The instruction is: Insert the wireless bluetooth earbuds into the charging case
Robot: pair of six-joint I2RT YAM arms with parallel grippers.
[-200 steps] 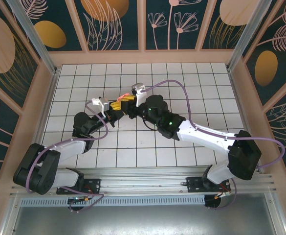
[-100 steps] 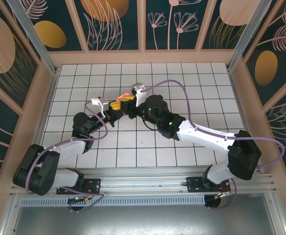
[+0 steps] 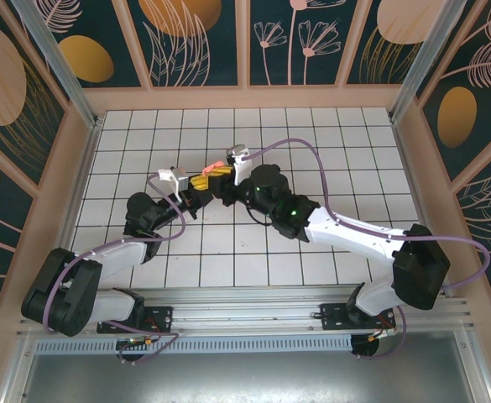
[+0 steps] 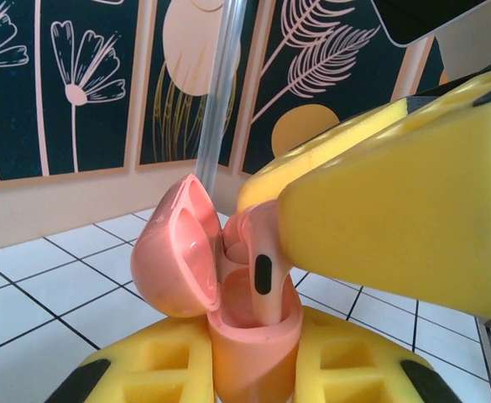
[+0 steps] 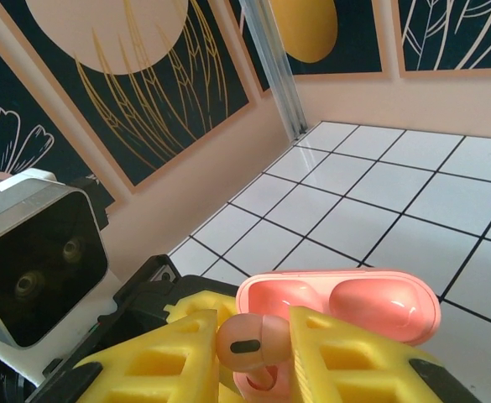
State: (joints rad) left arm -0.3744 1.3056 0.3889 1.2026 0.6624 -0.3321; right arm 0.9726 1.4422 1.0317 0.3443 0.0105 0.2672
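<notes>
Two claws nose to nose over the middle of the tiled table (image 3: pixel 354 143). Clamping the pink case (image 4: pixel 258 336) upright in the left claw (image 4: pixel 253 374), yellow fingers (image 4: pixel 144 369) pressed tight against both sides of its body. Showing the lid (image 4: pixel 178 252) flipped open and leaning off to the left. Pinching one pink earbud (image 5: pixel 247 340) between the yellow pads (image 5: pixel 186 361) of the right claw (image 5: pixel 249 357). Holding that earbud stem-down inside the open mouth of the case, head above the rim, not yet seated.
</notes>
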